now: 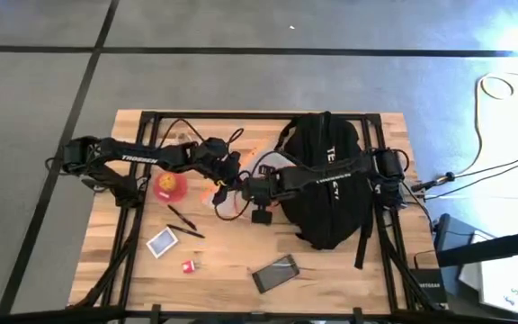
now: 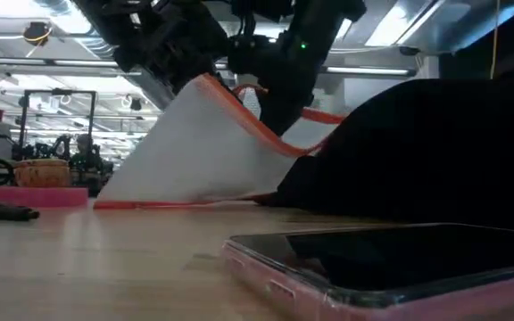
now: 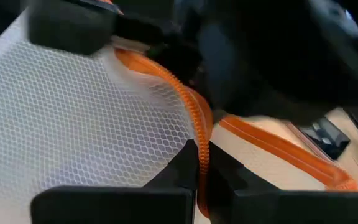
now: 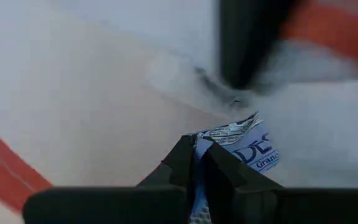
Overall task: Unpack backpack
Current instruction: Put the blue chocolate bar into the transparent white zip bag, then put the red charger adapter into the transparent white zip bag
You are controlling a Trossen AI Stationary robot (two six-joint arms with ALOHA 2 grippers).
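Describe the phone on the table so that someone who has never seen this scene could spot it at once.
Start at the backpack, the big black bulk on the right half of the wooden table. From its lower left go toward the near table edge: the phone lies flat there, screen up and slightly askew. It is a dark glossy slab in a pink case, larger than the small card and the red piece to its left.

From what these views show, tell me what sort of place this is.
Probably a robotics lab or workshop: a wooden table with a black frame on top stands on grey taped floor, ceiling strip lights run overhead, and metal racks fill the room behind.
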